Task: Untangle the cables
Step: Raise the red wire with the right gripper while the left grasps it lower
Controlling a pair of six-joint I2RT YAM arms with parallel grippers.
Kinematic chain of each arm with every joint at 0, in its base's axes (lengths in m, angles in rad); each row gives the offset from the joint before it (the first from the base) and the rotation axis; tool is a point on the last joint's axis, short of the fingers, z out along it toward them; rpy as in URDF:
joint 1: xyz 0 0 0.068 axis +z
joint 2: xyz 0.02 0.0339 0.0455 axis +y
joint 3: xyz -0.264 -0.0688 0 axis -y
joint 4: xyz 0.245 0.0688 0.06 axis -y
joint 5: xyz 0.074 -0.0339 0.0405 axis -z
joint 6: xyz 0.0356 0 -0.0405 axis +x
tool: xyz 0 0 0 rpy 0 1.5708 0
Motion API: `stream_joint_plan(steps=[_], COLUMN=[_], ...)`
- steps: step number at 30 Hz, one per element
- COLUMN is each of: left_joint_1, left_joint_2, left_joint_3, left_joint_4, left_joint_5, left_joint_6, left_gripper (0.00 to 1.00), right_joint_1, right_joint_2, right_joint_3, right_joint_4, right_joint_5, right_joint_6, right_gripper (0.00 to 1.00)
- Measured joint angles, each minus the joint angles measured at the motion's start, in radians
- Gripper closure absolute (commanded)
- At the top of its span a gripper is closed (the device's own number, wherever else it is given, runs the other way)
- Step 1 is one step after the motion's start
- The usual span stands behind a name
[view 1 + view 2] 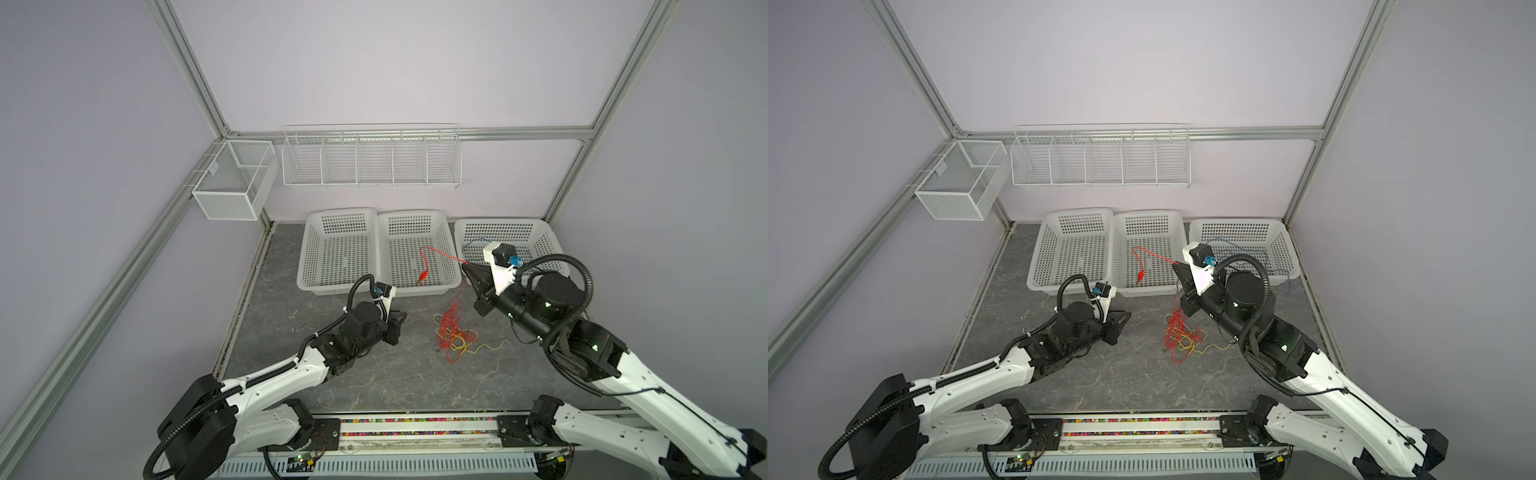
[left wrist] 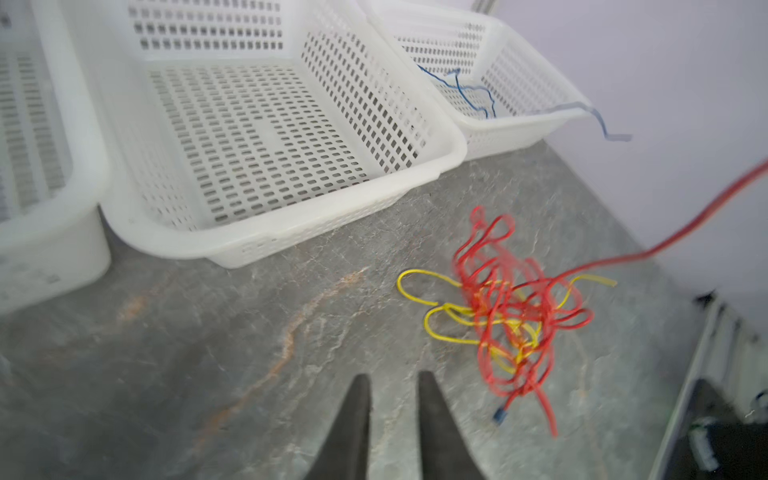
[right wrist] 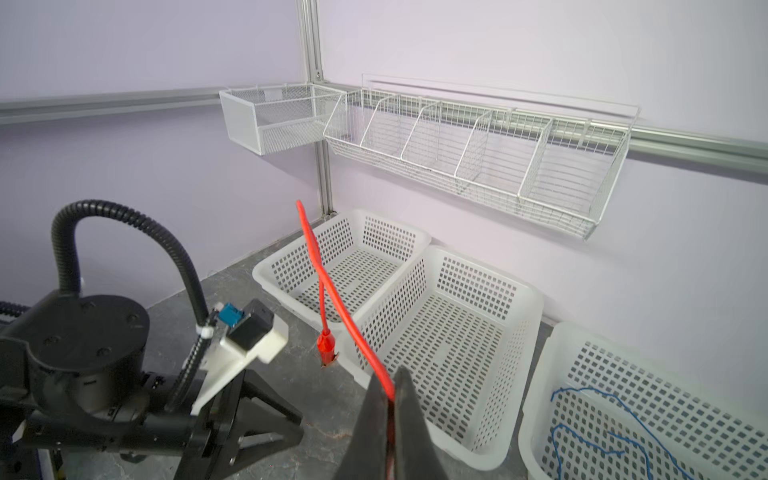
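The right hand (image 1: pixel 466 265) pinches a red cable (image 1: pixel 444 254) above the worktop (image 1: pixel 395 386), and the left hand (image 1: pixel 400 321) holds nothing.
In both top views the red cable runs from the right hand down to a tangle (image 1: pixel 454 336) of red and yellow cable (image 1: pixel 498 344) on the worktop, in front of the middle basket (image 1: pixel 424 289). Its red clip (image 1: pixel 424 274) hangs by that basket, and a blue cable (image 1: pixel 473 242) lies in the right basket (image 1: pixel 498 222). In the left wrist view the left hand (image 2: pixel 392 399) has its fingers (image 2: pixel 359 415) a small way apart with only bare worktop between them, and the blurry tangle (image 2: pixel 511 311) lies near. In the right wrist view the right hand (image 3: pixel 392 395) is closed tight on the red cable (image 3: pixel 332 291), and the clip (image 3: pixel 326 345) dangles in the air.
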Motion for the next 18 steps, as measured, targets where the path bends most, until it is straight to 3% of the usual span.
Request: stream_joint_plan(steps=[14, 18], left_joint_1=[-0.002, -0.011], left_joint_2=[-0.031, -0.021], left_joint_3=[-0.053, -0.047], left_joint_4=[0.236, 0.3], left_joint_5=[0.156, 0.172], left_joint_6=[0.077, 0.1], left_gripper=[0.14, 0.12], right_joint_1=[0.0, 0.0], right_joint_2=[0.164, 0.191], right_joint_3=[0.141, 0.155], right_joint_4=[0.005, 0.005], right_joint_5=[-0.015, -0.039], right_joint_6=[-0.018, -0.018], right_gripper=[0.94, 0.94])
